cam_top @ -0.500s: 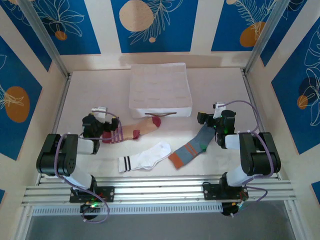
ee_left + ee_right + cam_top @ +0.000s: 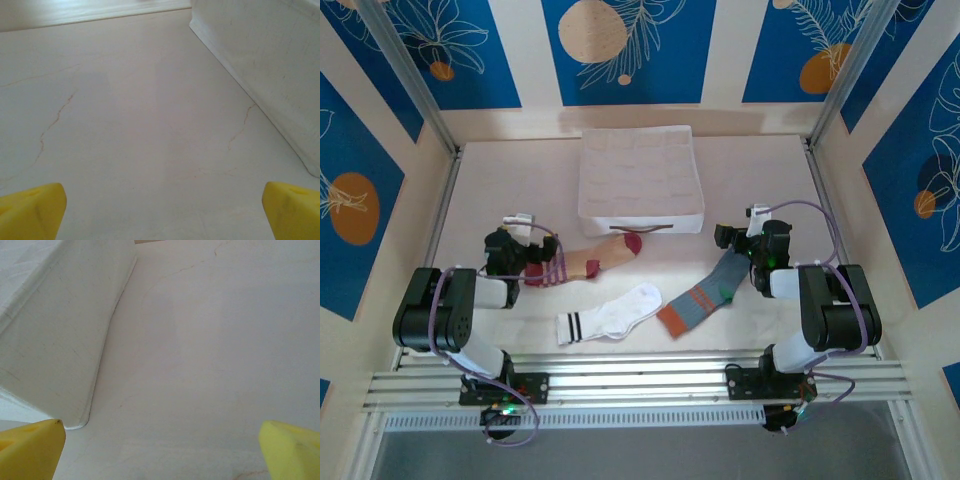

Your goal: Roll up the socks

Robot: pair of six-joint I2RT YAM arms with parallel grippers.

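Nearest to me, both my grippers are spread wide with nothing in them. The left gripper (image 2: 161, 217) and the right gripper (image 2: 161, 454) each hang low over bare table (image 2: 140, 115).

The socks all lie flat, none rolled yet. The white sock (image 2: 610, 318) with black cuff stripes is closest to the near edge, between my arms. Just right of it and a bit farther is the grey sock (image 2: 705, 293) with one orange end, angled up toward my right wrist. Farther back on the left is the tan sock (image 2: 588, 260), striped cuff right by my left wrist, maroon toe pointing at the white box (image 2: 640, 180) at the far side.

My guess is they're light, soft and floppy, so they'll bunch and skid on that smooth top. I'd pinch a toe end, fold it over and roll toward the cuff while the other gripper pins the fabric.
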